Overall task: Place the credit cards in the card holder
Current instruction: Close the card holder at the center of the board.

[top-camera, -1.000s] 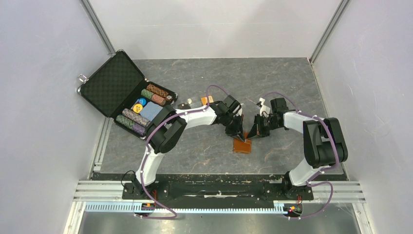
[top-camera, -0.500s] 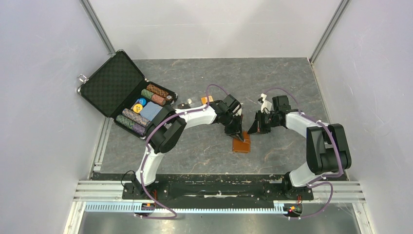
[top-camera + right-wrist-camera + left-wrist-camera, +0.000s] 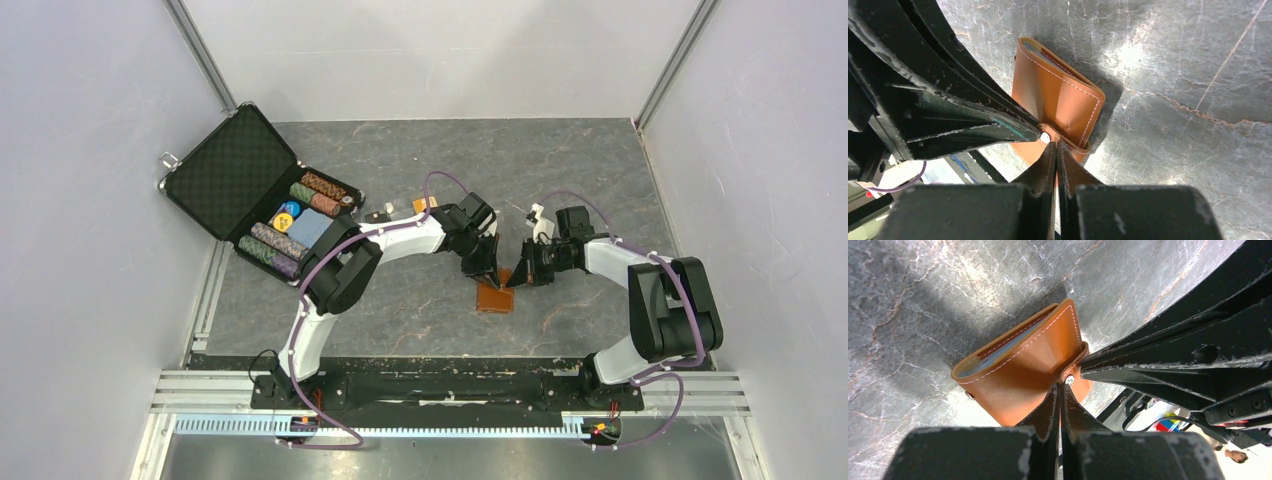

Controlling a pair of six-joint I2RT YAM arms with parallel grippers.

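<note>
The left gripper (image 3: 1062, 388) has its fingers pressed together, and their tips touch the snap tab (image 3: 1074, 371) on the right edge of the wallet (image 3: 1023, 362). I cannot tell whether the tab is pinched between them. The right gripper (image 3: 1055, 145) is also closed, finger against finger. Its tips meet the same tab from the other side of the wallet, just beside the left gripper's tips.

The wallet lies folded on the table (image 3: 420, 310) between the two arms. Its top flap is slightly raised, so a pale blue lining shows at the open edge. Beyond the wallet, near the left arm's forearm, an orange card (image 3: 425, 205) lies on the table. Well to the left of the wallet stands an open black case (image 3: 235, 175) holding rows of chips (image 3: 280, 240).
</note>
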